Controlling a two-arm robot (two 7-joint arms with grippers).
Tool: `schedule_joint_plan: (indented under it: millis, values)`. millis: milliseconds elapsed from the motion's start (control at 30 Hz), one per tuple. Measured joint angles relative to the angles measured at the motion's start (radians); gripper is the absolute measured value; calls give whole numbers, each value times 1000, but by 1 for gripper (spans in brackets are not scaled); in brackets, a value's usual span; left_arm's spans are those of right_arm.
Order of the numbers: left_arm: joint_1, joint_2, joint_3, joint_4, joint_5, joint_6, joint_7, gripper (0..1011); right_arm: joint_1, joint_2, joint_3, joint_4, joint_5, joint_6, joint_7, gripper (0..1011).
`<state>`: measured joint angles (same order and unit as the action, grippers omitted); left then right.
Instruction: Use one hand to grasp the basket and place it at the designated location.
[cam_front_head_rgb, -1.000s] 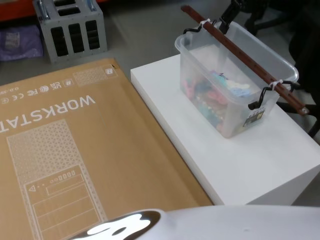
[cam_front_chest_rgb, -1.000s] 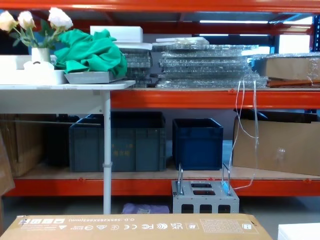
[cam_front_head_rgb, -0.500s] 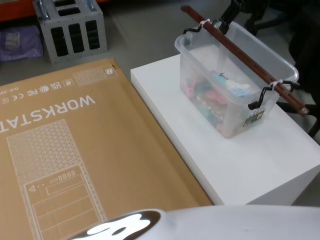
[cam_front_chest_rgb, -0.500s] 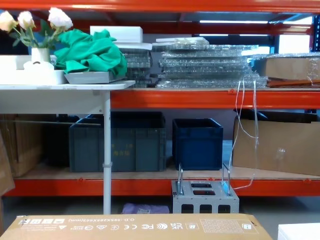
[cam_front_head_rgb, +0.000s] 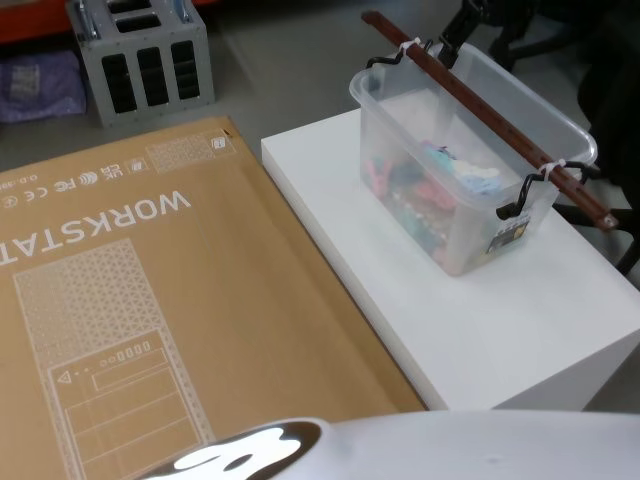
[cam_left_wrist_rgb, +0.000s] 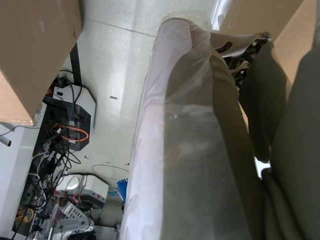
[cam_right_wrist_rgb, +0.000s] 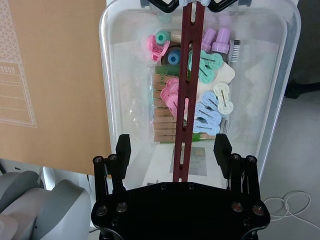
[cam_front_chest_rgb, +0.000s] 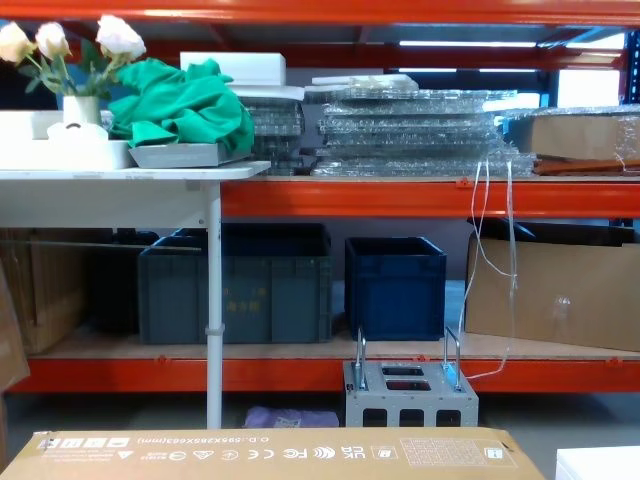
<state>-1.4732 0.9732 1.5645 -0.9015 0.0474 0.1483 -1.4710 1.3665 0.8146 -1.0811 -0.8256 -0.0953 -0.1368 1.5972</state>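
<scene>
While spread, right end effector (cam_right_wrist_rgb: 172, 149) overhangs basket (cam_right_wrist_rgb: 125, 100).

White platform (cam_front_head_rgb: 520, 330) carries basket (cam_front_head_rgb: 440, 215); cardboard box (cam_front_head_rgb: 150, 300) just beside.

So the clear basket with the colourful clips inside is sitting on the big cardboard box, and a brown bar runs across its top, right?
Not quite. The basket stands on the white platform, beside the cardboard box, as the head view shows. The rest holds: colourful clips lie inside, and a brown bar runs across its top. In the right wrist view the right end effector is open above that bar.
</scene>
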Motion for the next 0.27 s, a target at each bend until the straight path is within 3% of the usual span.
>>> schedule_joint_plan:
  millis: [267]
  values:
    - [0,0,0,0,0,0,0,0,0,0,0,0,0,0,0,1001]
